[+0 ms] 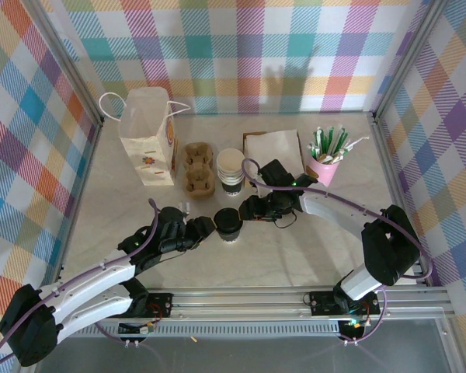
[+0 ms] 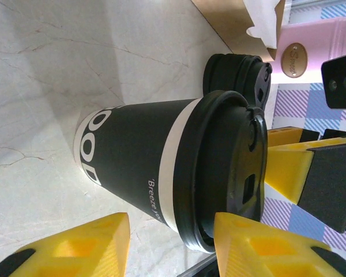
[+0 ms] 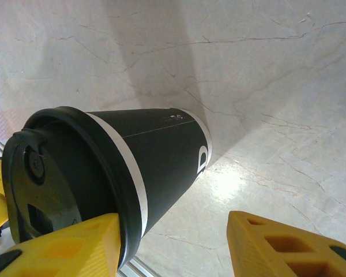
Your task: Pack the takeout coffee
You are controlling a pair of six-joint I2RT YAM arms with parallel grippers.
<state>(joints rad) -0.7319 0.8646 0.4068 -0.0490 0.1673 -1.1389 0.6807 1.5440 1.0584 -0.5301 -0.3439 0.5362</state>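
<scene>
At the front of the tabletop (image 1: pixel 295 252), the left tool (image 1: pixel 204 228) and the right tool (image 1: pixel 246 210) are both partly open. They flank the takeout coffee (image 1: pixel 227 224), which stands upright between them with its lid on. Behind it sit stacked white cups (image 1: pixel 231 171), a cup carrier (image 1: pixel 198 169) and, farthest back, a paper bag (image 1: pixel 149 140).

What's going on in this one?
Both arms reach toward the lidded coffee cup, which stands upright on the table near its middle. The left tool and right tool sit partly open on opposite sides of the cup, and neither visibly clamps it. The paper bag stands farther back on the left, and the cup is not yet in it.
</scene>
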